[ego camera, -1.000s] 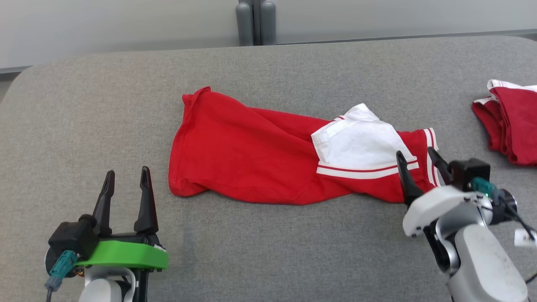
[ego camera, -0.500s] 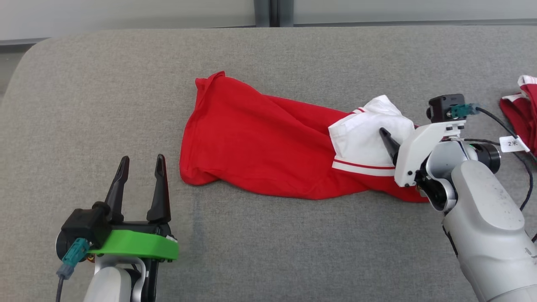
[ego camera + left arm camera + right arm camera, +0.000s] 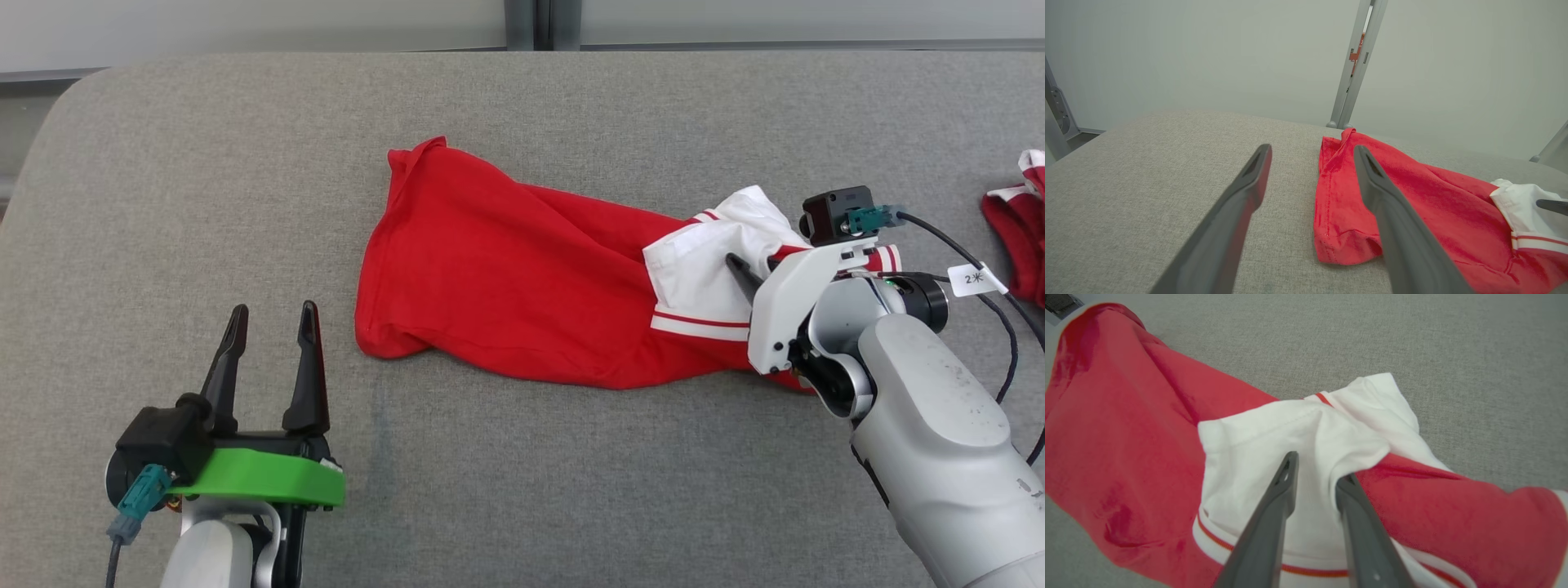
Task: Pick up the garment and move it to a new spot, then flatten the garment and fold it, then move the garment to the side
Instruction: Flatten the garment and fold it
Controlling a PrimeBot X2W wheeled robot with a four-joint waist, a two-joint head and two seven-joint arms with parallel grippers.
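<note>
Right claw (image 3: 1318, 467) has its two dark fingers drawn partway together, a narrow gap between them, and it is pressed down onto the white panel (image 3: 1257, 457) of the garment (image 3: 506, 286). In the right wrist view the white cloth puckers into a raised ridge just ahead of the fingertips (image 3: 1289, 459) and some of it sits in the gap. Both fingers touch the fabric, but whether they have truly bitten down on it or merely bracket the fold cannot be told. From the head view one finger lies across the white cloth, while the pale wrist housing covers the other. The garment lies across the middle of the grey padded table (image 3: 571, 122). Its red body stretches toward the robot's left, its hemmed end is loosely rumpled, and the white, red-striped part is at the robot's right end, under the right claw. Left claw (image 3: 273, 310) has its fingers spread wide and is empty, poised over the near left part of the table with its tips aimed away from the robot. It is apart from the garment, whose red hem lies ahead of it and off to its right. Another red and white garment (image 3: 1016, 237) is bunched at the far right edge of the table, well apart from the first. A small white tag (image 3: 969, 278) hangs on the cable beside the right wrist.
</note>
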